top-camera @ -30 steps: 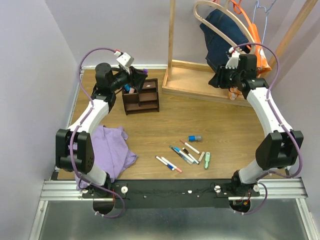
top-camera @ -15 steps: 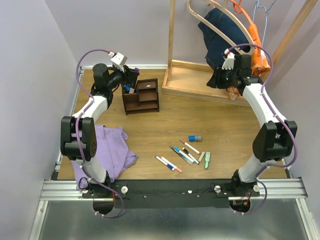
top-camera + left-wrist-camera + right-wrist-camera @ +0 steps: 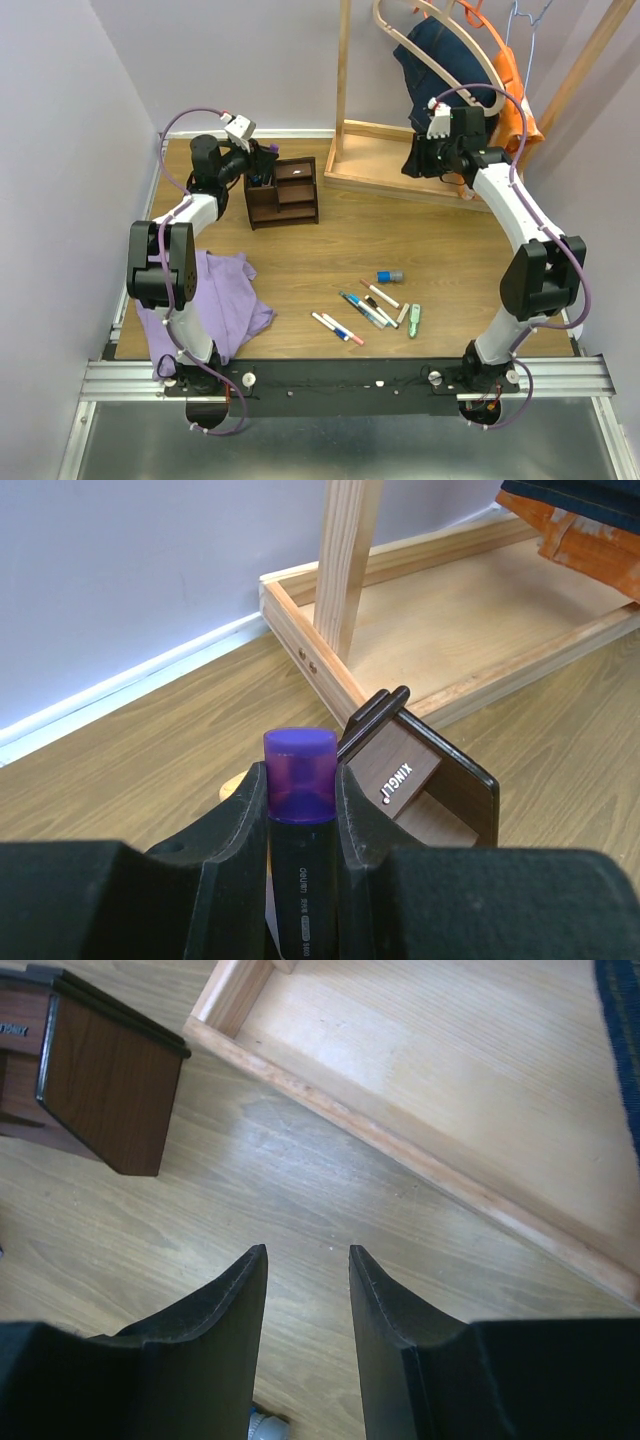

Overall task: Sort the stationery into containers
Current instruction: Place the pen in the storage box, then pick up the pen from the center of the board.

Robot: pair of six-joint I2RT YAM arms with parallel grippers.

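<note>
Left pincer [image 3: 300,780]: closed on a marker [image 3: 300,875], black barrel, purple cap. Both fingers [image 3: 242,830] press on the barrel. The cap sticks out past the tips.

Just beyond the tips, to the right in the wrist view, is the organiser [image 3: 432,780], dark brown, with a white label on its side panel. Behind it is the rack base [image 3: 470,620] with one upright post.

From the top view, my left pincer [image 3: 263,158] sits at the organiser's [image 3: 285,195] far left corner. I cannot tell whether the marker's lower end is inside a compartment.

Right pincer [image 3: 306,1265]: open and empty, with bare table [image 3: 300,1170] showing through the gap between the fingers. One corner of the organiser [image 3: 105,1080] is at upper left of that view, and the rack base [image 3: 450,1070] is at upper right. In the top view, this pincer [image 3: 413,165] hangs over the near edge of the rack base [image 3: 385,165], well apart from the organiser.

Remaining stationery lies loose on the table [image 3: 330,240], between the two arms:
- pens [image 3: 362,308] in a scattered cluster
- a blue-grey cylinder [image 3: 390,276] just beyond the cluster
- a pale green piece [image 3: 414,320] at its right edge

A purple cloth [image 3: 215,300] lies near my left arm's base.
</note>
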